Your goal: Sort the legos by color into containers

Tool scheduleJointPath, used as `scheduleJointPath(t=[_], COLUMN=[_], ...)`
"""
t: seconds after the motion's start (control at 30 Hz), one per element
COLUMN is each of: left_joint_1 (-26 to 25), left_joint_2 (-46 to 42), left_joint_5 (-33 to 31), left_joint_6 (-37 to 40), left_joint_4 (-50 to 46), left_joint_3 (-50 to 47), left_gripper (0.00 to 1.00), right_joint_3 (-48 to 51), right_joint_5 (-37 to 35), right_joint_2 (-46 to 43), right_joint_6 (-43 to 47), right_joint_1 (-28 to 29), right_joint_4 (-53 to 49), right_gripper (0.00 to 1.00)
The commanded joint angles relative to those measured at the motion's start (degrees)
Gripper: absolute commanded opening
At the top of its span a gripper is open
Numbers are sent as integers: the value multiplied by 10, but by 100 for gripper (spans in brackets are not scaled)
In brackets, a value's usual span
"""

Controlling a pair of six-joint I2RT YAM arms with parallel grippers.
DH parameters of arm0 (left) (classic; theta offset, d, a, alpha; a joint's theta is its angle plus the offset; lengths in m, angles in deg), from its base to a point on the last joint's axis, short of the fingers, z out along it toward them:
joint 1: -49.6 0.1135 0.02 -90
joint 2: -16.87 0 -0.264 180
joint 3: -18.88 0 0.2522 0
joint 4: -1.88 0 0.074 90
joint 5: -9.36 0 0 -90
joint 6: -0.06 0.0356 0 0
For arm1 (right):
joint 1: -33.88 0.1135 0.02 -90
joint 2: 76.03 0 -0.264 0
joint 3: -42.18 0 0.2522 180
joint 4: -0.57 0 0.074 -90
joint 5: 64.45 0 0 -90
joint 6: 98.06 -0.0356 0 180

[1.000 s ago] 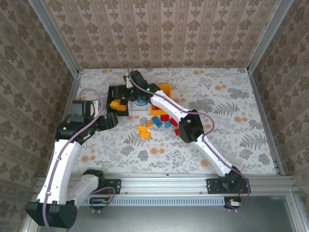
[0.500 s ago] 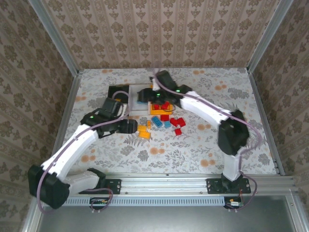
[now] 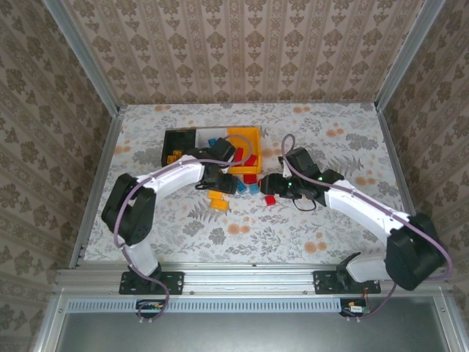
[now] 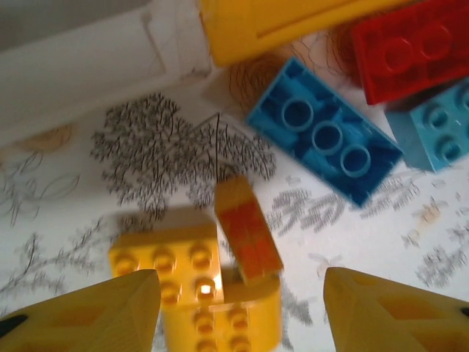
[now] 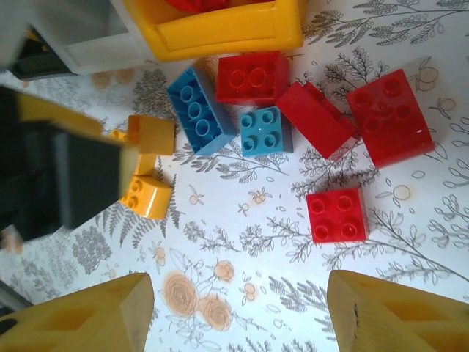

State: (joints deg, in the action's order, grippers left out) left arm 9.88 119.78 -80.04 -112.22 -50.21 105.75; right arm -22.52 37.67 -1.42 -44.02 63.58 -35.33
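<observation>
- left gripper [image 4: 238, 312] is open: fingers [image 4: 80, 312] spread wide, nothing clamped
- orange bricks [image 4: 194, 282] sit on the table between those fingers, hard against the left one; can't tell if they touch
- small orange brick [image 4: 248, 231] lies tilted against that cluster, just ahead of the tips
- ahead and to the right: blue brick [image 4: 322, 139], with a red brick [image 4: 414, 48] and a light-blue brick [image 4: 440, 136] beyond it
- farther ahead, orange-yellow bin [image 4: 293, 22] and white bin [image 4: 80, 66] stand side by side
- right gripper [image 5: 238, 315] is also open, fingers apart over bare floral tablecloth [image 5: 242, 242], holding nothing
- small red brick [image 5: 337, 214] is the nearest to it, just ahead of its right finger
- three larger red bricks [image 5: 392, 117] lie farther ahead, next to the blue and light-blue ones
- the orange bricks and the left gripper's black body are ahead-left of the right gripper
- top view: left gripper is low at the loose pile, right one higher, tips facing each other, near but apart
- black bin [image 3: 178, 143] is beyond the left gripper, beside the white bin; orange pieces in it
- red pieces show in the orange-yellow bin, something blue in the white one
</observation>
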Motion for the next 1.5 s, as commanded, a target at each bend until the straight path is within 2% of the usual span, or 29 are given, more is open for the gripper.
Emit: scheduleJointPath(t=[0.0, 0.3, 0.43, 0.47, 0.57, 0.73, 0.8, 0.93, 1.03, 1.2, 1.33, 1.47], left_joint_1=[-4, -3, 4, 6, 10, 36, 64, 158, 224, 287, 310, 311], left_joint_2=[38, 86, 88, 86, 60, -55, -100, -153, -146, -96, -61, -22], left_joint_5=[-17, -19, -10, -8, -8, -18, -11, -4, 20, 50, 67, 83], left_joint_6=[6, 9, 12, 12, 14, 25, 33, 66, 89, 109, 114, 115], left_joint_4=[-15, -19, -14, -14, -31, -65, -79, -110, -119, -114, -99, -85], left_joint_3=[33, 60, 60, 60, 58, 31, 24, 37, 65, 111, 132, 151], left_gripper=[58, 35, 15, 12, 10, 10, 10, 11, 11, 11, 11, 11], right_joint_3=[23, 52, 55, 55, 51, -26, -71, -141, -168, -192, -210, -217], right_joint_5=[-17, -13, -10, -7, 5, -16, -48, -124, -174, -221, -236, -246], right_joint_2=[-42, -64, -68, -67, -49, 45, 110, 194, 233, 280, 309, 331], right_joint_6=[11, 3, -4, -6, -10, 25, 43, 68, 79, 88, 93, 97], right_joint_1=[-7, -10, -10, -10, -5, 33, 44, 69, 88, 100, 104, 104], right_joint_4=[-9, -2, 3, 6, 15, -37, -81, -174, -208, -232, -242, -238], right_gripper=[66, 66, 66, 66, 66, 66, 66, 66, 66, 65, 65, 64])
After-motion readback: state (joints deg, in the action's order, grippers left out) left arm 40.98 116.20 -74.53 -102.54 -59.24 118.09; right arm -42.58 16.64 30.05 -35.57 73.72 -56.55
